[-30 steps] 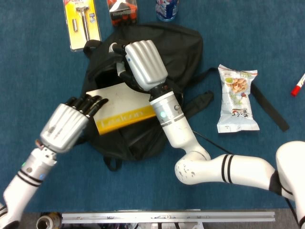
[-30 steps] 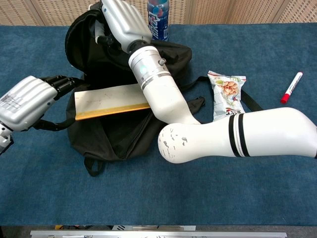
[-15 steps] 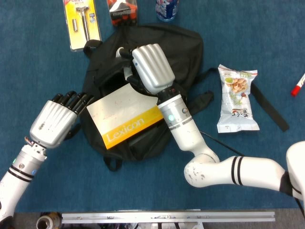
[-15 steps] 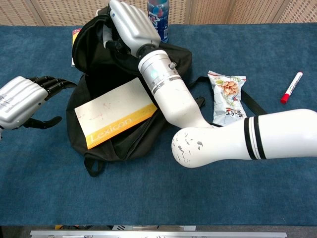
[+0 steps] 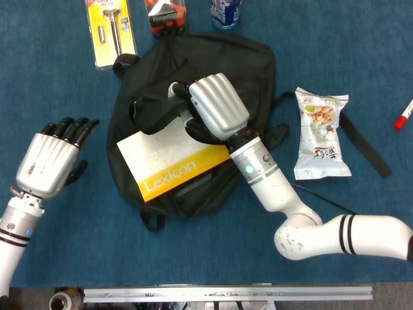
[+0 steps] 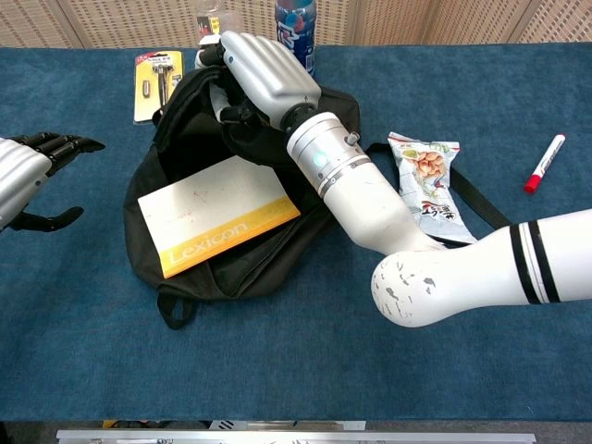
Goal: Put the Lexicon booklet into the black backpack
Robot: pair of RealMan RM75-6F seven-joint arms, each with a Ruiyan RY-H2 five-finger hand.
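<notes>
Lying flat on the backpack, the booklet touches neither hand: the right hand grips bag fabric, the left hand is spread empty.

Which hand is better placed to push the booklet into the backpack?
Left: the left hand is open beside the Lexicon booklet; the right hand holds the black backpack's flap.

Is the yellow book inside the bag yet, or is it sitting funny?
It sits funny. The Lexicon booklet lies tilted on top of the black backpack, not inside, while the right hand grips the bag's flap.
</notes>
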